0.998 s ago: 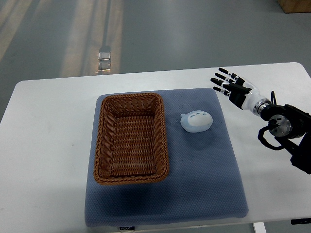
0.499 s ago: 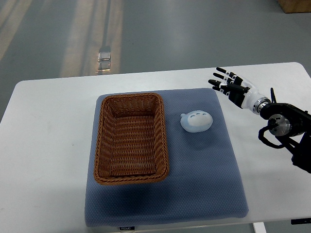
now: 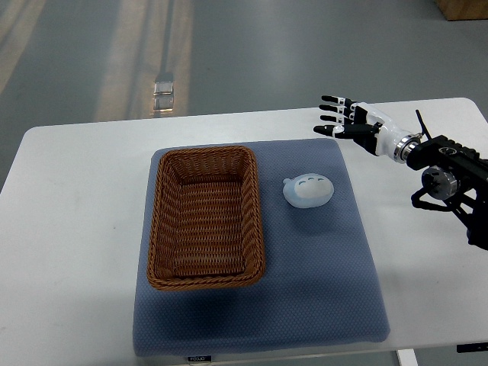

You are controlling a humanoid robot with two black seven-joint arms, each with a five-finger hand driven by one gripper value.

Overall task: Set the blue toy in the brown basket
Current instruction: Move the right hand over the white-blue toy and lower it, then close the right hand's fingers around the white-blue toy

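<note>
While the brown basket sits where it was on the left half of the blue mat, empty and with its long side running away from the camera, nothing around it has shifted over the last second. Just beside its right wall, apart from the wicker, the blue toy lies on the mat in the same spot, untouched. Only the right hand has changed: it has swung up and to the left from the mat's far right corner, and now hangs above the white tabletop just past the mat's far edge, with its fingers spread and pointing left, holding nothing. It remains well apart from the toy. I judge this as the reach beginning; the hand must next drop toward the toy, so the grasp and the carry to the basket are all ahead.
</note>
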